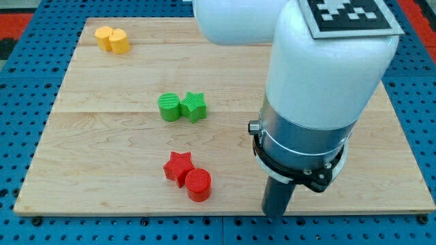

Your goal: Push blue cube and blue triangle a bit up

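No blue cube or blue triangle shows in the camera view; the white arm [320, 75] covers much of the board's right side and may hide them. My tip [274, 214] is at the end of the dark rod, near the board's bottom edge, to the right of the red blocks and apart from them.
Wooden board [102, 136] on a blue pegboard. Two yellow blocks [112, 39] touch at the top left. A green cylinder [169, 107] touches a green star [194, 106] at mid-board. A red star [178, 167] touches a red cylinder [199, 184] at the bottom.
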Controlling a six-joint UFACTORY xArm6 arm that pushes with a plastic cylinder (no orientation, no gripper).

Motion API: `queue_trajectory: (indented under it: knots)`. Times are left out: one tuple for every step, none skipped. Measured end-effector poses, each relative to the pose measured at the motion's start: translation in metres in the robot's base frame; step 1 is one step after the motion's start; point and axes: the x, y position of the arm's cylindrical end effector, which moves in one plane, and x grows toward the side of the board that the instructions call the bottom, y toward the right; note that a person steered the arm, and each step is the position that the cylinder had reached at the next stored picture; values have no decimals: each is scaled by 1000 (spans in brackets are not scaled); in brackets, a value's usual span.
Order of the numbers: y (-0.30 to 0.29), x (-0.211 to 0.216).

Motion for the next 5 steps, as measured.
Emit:
queue_trajectory:
  knots:
    - [-1,0]
    - [-2,0]
    - [-3,0]
    - [-4,0]
    - [-5,0]
